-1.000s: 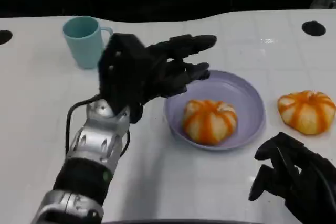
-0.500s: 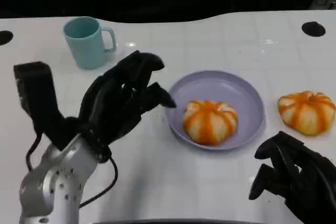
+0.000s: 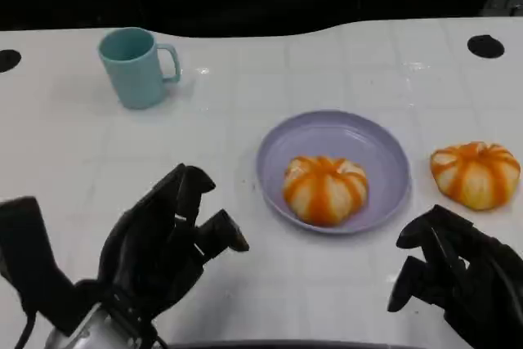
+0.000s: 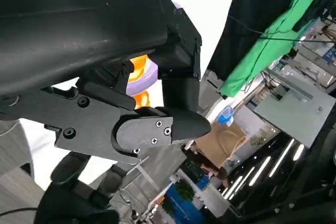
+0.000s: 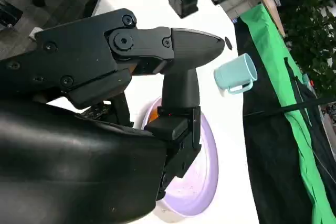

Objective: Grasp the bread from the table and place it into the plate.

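Left hand (image 3: 159, 247) sits low near the worktop's (image 3: 73, 161) front edge, fingers (image 3: 214, 234) nearly closed, empty — it has pulled back from the plate (image 3: 384, 149) since a second ago. One bread (image 3: 325, 189) already in the plate; second bun (image 3: 475, 173) on the worktop just right of it. Right hand (image 3: 458, 271) curled, empty, unmoved.
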Robot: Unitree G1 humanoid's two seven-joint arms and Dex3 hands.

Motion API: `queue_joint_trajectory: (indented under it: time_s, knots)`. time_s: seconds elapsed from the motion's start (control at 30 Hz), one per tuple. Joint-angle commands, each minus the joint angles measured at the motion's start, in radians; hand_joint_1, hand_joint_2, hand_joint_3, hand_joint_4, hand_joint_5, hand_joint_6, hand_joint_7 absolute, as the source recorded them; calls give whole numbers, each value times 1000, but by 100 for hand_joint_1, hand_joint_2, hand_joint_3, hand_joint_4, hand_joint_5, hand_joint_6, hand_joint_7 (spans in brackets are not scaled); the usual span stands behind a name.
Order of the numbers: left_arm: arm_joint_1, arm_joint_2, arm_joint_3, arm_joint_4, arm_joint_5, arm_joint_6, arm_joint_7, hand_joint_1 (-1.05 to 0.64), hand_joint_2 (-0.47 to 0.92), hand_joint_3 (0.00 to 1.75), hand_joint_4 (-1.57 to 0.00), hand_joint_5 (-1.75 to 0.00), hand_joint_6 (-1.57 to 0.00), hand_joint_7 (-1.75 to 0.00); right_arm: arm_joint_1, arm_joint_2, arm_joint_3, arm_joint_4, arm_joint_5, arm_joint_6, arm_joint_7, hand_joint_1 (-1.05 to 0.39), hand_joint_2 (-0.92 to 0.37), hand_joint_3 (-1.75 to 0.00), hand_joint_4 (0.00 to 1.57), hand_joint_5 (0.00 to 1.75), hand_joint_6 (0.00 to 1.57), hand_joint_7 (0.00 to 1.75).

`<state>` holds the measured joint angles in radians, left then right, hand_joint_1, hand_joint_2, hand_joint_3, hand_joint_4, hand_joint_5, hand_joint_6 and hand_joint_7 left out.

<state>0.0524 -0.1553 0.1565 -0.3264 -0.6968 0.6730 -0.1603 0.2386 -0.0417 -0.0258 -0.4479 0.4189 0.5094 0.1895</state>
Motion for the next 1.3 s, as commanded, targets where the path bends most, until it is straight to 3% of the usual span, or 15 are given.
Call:
queue_joint_trajectory:
  time_s: [0.03,0.67,1.3]
  knots:
    - [39,12,4,-28,-23,7,25,-54,92,53,-83,-175,-58,-175,-4,-15,-8,-10,4,4,-1,-44,-92,-42,61,175,46,162]
    - [105,73,-48,17,13,-39,-1,-55,92,44,-80,-175,-57,-175,-13,-17,-18,-9,12,5,0,-43,-92,-40,61,175,47,161]
    - [99,78,-70,48,31,-95,-30,-55,92,45,-81,-175,-59,-175,-7,-25,-17,10,4,-21,20,-45,-92,-38,62,175,48,161]
